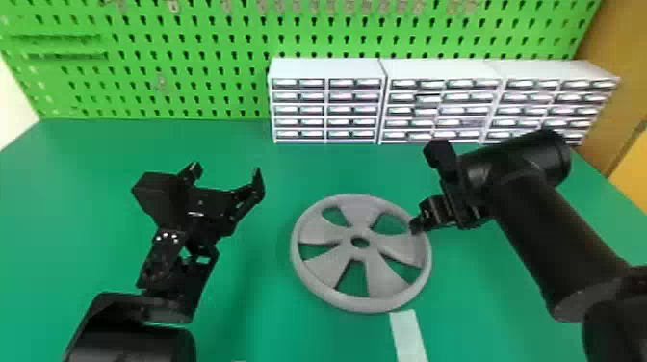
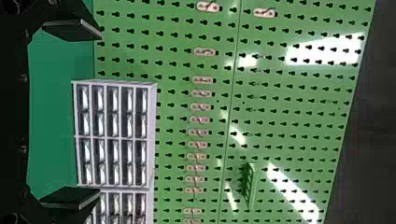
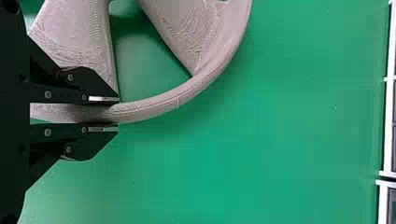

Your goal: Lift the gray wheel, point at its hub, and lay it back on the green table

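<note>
While left gripper (image 1: 226,169) gapes, right gripper (image 1: 416,226) clamps wheel rim (image 3: 177,96); head view adds hub (image 1: 360,232).

The black right arm (image 1: 544,231) has smooth, rounded, tube-like casing; the left arm (image 1: 135,337), also black, has a curved shell and small white dots (image 1: 166,235). Angular black fingers (image 3: 91,81) carry round silvery screws (image 3: 47,94) and pale metallic strips (image 3: 103,99) near their tips.
</note>
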You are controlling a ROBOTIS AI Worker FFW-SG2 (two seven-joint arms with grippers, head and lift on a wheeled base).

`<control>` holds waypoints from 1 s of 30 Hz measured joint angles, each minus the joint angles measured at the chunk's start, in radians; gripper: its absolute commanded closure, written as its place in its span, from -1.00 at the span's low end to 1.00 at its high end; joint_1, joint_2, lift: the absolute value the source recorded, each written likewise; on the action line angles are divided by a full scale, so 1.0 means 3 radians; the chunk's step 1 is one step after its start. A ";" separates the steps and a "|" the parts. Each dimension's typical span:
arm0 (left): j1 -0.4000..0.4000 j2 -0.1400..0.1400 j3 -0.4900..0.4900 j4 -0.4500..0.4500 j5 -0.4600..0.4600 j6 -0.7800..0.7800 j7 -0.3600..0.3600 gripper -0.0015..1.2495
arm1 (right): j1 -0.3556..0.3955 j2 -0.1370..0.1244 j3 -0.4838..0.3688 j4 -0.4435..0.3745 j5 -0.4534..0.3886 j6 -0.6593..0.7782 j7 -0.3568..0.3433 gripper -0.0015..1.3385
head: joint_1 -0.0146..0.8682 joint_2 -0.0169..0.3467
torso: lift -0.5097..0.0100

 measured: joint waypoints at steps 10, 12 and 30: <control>0.0007 0.0000 0.0006 0.0000 0.0000 -0.0002 0.0001 -0.83 | 0.0049 -0.0008 -0.0053 -0.0043 -0.0132 -0.0045 0.0001 0.88 | 0.60 -0.65 | 0.60; 0.0009 0.0000 0.0007 0.0000 0.0000 -0.0002 0.0001 -0.83 | 0.0067 -0.0009 -0.0070 -0.0082 -0.0162 -0.0060 0.0001 0.88 | 0.60 -0.65 | 0.60; 0.0031 0.0000 0.0011 0.0000 0.0000 -0.0002 0.0004 -0.83 | 0.0310 -0.0028 -0.0446 -0.0769 -0.0406 -0.0189 -0.0004 0.88 | 0.60 -0.65 | 0.60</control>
